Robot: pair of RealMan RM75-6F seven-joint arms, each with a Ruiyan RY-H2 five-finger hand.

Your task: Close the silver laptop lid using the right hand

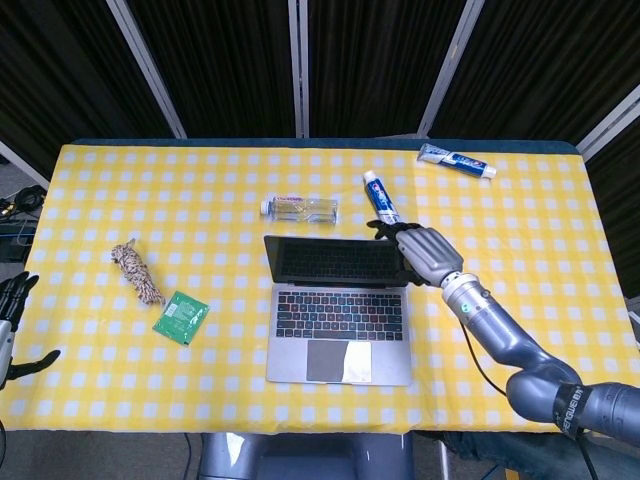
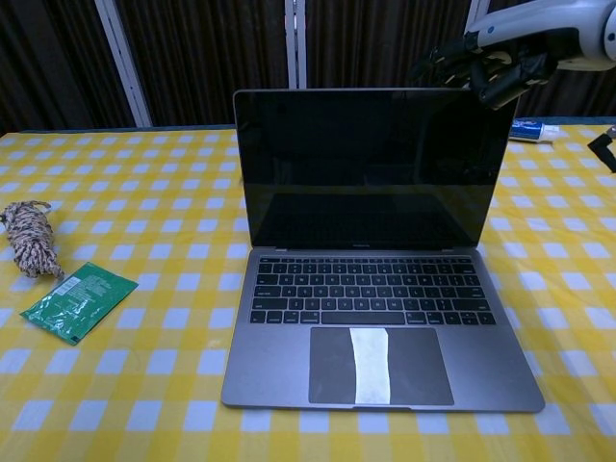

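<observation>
The silver laptop (image 1: 338, 320) stands with its lid up in the middle of the yellow checked table, its dark screen (image 2: 373, 168) facing me. My right hand (image 1: 418, 251) is at the lid's top right corner, its dark fingers (image 2: 460, 60) reaching over the top edge from behind. Whether they touch the lid I cannot tell. It holds nothing. At the table's left edge my left hand (image 1: 12, 330) is held well above the table top with its fingers apart, empty.
Just behind the lid lie a clear bottle (image 1: 300, 208) and a toothpaste tube (image 1: 381, 200). A second tube (image 1: 456, 160) lies at the far right. Left of the laptop are a rope bundle (image 1: 137, 272) and a green packet (image 1: 182, 317).
</observation>
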